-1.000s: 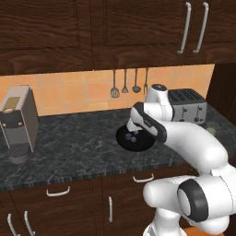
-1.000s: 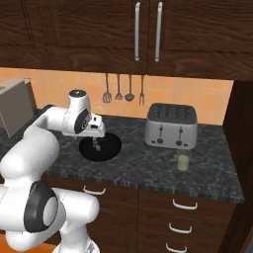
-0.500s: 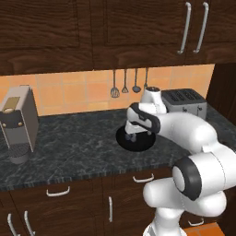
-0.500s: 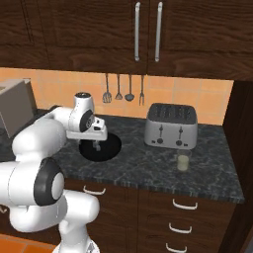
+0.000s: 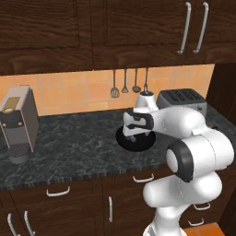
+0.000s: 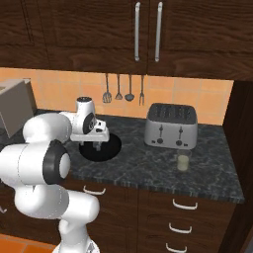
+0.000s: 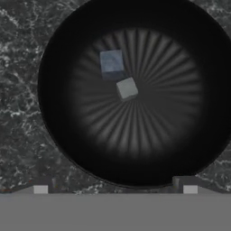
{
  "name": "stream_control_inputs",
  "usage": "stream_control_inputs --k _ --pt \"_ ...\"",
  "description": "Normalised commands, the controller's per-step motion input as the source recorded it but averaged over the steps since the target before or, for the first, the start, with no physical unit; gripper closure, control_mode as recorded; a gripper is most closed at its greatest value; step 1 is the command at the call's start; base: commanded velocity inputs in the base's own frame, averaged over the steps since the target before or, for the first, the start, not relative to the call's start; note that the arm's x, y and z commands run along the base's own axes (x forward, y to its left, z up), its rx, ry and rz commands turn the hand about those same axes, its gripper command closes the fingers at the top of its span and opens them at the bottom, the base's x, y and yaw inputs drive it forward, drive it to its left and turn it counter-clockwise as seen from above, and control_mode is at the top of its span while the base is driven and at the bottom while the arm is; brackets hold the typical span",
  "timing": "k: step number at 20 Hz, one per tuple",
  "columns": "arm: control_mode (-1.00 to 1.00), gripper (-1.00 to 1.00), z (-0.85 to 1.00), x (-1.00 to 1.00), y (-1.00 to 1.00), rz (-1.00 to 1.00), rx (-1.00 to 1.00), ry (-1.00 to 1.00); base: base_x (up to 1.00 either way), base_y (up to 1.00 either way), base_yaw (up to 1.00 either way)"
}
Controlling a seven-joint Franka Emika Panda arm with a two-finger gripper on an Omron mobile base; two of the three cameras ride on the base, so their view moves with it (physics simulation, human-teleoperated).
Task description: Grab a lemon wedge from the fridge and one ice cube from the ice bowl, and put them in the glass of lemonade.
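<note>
Here, two ice cubes (image 7: pixel 127 88), one ice bowl (image 7: pixel 67 135)

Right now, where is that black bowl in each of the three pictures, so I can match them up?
Left base view: the ice bowl sits mid-counter, partly behind the gripper.
Right base view: the bowl lies left of centre, left of the toaster.
Hand view: the bowl is seen from above, two ice cubes inside.
Shared landmark: the toaster, in both base views.
</note>
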Motion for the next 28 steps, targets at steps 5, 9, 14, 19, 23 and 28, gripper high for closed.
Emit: stream_control_inputs --k 5,9,14,19,23,28 --pt "-1.0 -1.0 -0.18 0.08 0.0 0.0 0.0 0.0 0.0 0.0 0.0" --pt "-1.0 -1.0 -0.03 0.1 0.04 0.0 0.0 -0.02 0.0 0.0 0.0" --pt "-1.0 -1.0 0.0 0.64 0.02 0.0 0.0 0.0 0.0 0.0 0.0" --pt "-1.0 -1.0 -0.09 0.44 0.0 0.0 0.0 0.0 0.0 0.0 0.0" --pt "-1.0 -1.0 -0.47 0.0 0.0 0.0 0.0 0.0 0.0 0.0 0.0" --pt "-1.0 -1.0 -0.5 0.0 -0.04 0.0 0.0 0.0 0.0 0.0 0.0"
